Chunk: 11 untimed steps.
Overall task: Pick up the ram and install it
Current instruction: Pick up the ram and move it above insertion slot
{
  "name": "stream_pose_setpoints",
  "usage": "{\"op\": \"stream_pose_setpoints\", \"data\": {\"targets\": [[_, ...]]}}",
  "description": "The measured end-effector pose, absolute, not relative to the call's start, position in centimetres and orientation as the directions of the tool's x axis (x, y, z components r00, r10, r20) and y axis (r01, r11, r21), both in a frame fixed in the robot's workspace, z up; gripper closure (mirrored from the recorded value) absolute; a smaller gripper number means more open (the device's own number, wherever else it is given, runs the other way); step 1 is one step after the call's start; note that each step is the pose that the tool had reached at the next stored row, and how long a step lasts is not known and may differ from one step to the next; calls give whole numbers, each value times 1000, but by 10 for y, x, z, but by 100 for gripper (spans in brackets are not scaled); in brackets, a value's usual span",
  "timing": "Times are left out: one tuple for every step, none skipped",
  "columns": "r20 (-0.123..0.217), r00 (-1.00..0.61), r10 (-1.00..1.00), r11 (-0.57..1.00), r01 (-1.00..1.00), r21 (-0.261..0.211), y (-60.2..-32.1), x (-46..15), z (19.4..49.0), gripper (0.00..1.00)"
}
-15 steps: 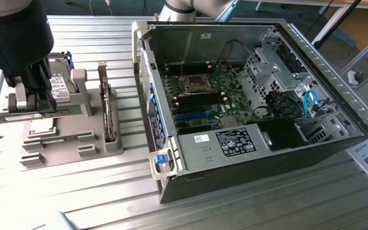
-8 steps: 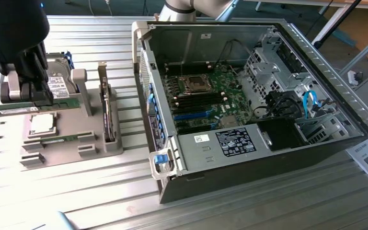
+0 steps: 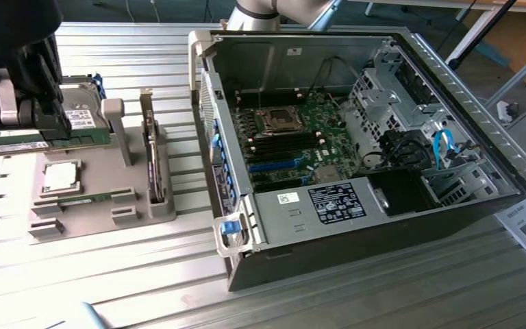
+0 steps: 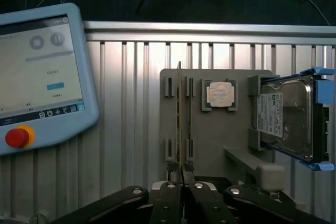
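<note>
In the exterior view a slatted aluminium table (image 3: 107, 274) carries a grey fixture plate (image 3: 107, 171) at the exterior view's left and an open computer case (image 3: 336, 226) at its right, the green motherboard (image 3: 290, 137) exposed inside. Beyond the table's far edge, at the upper right, are a wooden surface and slanting metal legs. The gripper (image 3: 44, 130) hangs over the plate's left part, clamped on the ram (image 3: 7, 146), which lies level and lengthwise above the plate, clear of it. Below the ram a square silver processor (image 3: 62, 177) sits in its recess, and a hard drive (image 3: 85, 110) stands behind the gripper. In the wrist view the gripper (image 4: 181, 184) has its fingers drawn narrow onto the ram (image 4: 179, 119), seen edge-on as a thin line crossing the plate. The processor (image 4: 219, 94) lies just beside that line and the hard drive (image 4: 283, 116), in blue brackets, stands further off. A blue-grey teach pendant (image 4: 42, 77) with a red button (image 4: 17, 137) rests on the slats beside the plate, with dark cables behind the table's edge.
</note>
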<state>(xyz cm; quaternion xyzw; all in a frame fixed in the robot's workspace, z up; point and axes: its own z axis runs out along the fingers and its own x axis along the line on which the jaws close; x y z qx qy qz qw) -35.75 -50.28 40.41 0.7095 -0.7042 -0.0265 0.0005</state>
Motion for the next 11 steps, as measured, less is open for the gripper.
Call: {"op": "stream_pose_setpoints", "data": {"targets": [[-37,7,-999,-8,-999,38,-503,-357,404,88],[-37,7,-999,-8,-999,38,-503,-357,404,88],[-37,7,-999,-8,-999,38,-503,-357,404,88],[-37,7,-999,-8,-999,38,-503,-357,404,88],[-37,7,-999,-8,-999,38,-503,-357,404,88],[-37,7,-999,-8,-999,38,-503,-356,405,88],[-37,7,-999,-8,-999,39,-503,-354,405,88],[-37,7,-999,-8,-999,40,-504,-351,405,88],[-37,7,-999,-8,-999,41,-504,-349,405,88],[-37,7,-999,-8,-999,41,-504,-348,406,88],[-37,7,-999,-8,-999,42,-505,-346,406,88]]}}
